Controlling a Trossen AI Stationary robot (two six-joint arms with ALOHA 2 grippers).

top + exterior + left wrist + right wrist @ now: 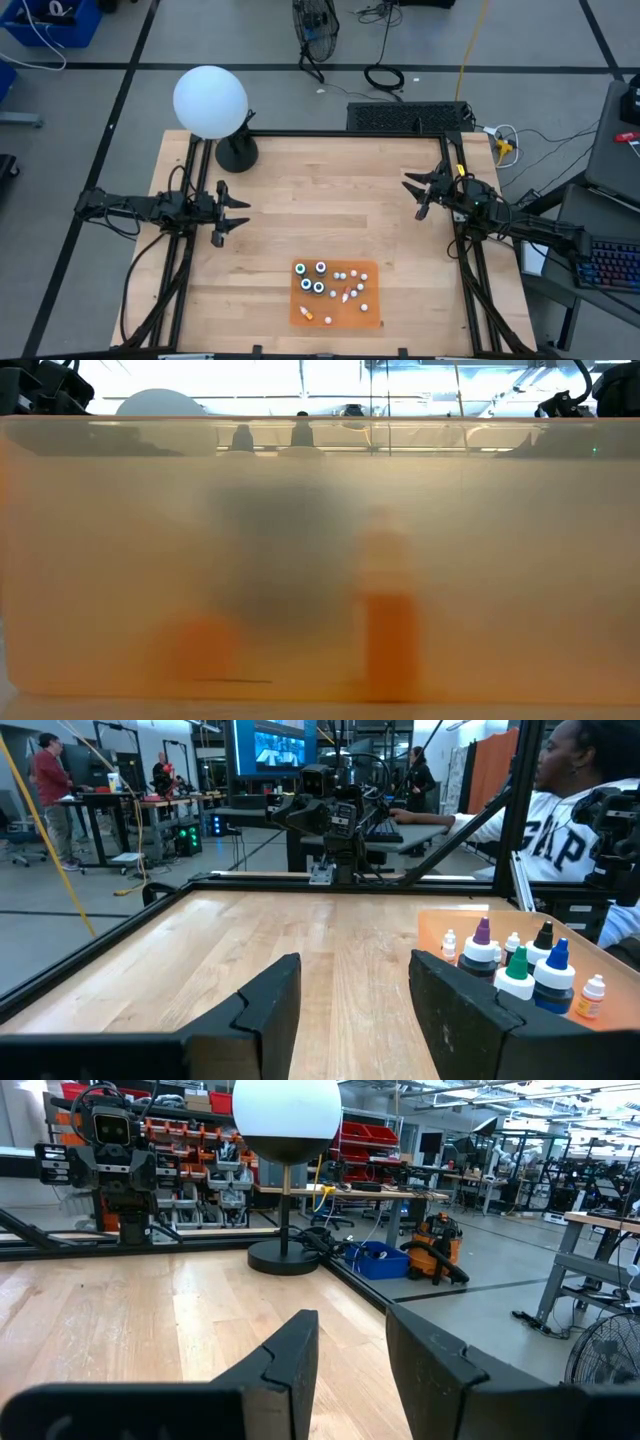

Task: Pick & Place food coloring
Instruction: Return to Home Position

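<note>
Jaws on both arms stand part open and hold nothing. From above, the left gripper [238, 214] and right gripper [414, 198] hang well apart from the orange container [372, 322], one off each side of it. They look parked clear, I judge, because the food coloring [322, 283] all stands inside it. A globe lamp [210, 98] stands far beyond the container, on the left arm's side.

At table height the container's wall fills the view, and a blurred orange bottle [392, 640] shows through it.

Left wrist: fingers [270, 1010] part open, bottles upright in the container, a seated person [590, 800] beyond it.

Right wrist: fingers [290, 1360] part open, only the lamp and the table [120, 1320] ahead — nothing seems to block either arm.
</note>
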